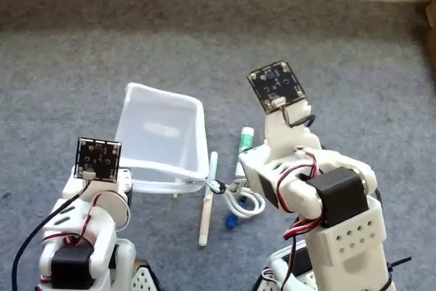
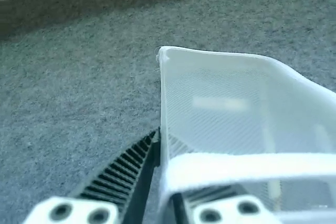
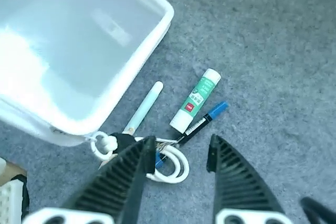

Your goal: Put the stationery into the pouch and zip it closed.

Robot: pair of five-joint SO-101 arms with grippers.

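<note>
The left gripper [image 2: 165,156] grips the rim of the open pouch [image 1: 160,134] on the carpet [image 1: 68,66]. The right gripper [image 3: 182,142] hangs with its fingers spread above the glue stick [image 3: 195,100], pen [image 3: 210,116] and pencil [image 3: 144,107] beside the pouch.

Your left arm [image 1: 88,233] and right arm [image 1: 340,226] are white plastic shells around black servo blocks. Each wrist carries a square black circuit board [image 1: 99,158] with corner screws. Red and black wires [image 1: 308,163] loop alongside, and the fingers [image 2: 123,169] are black and ribbed.
</note>
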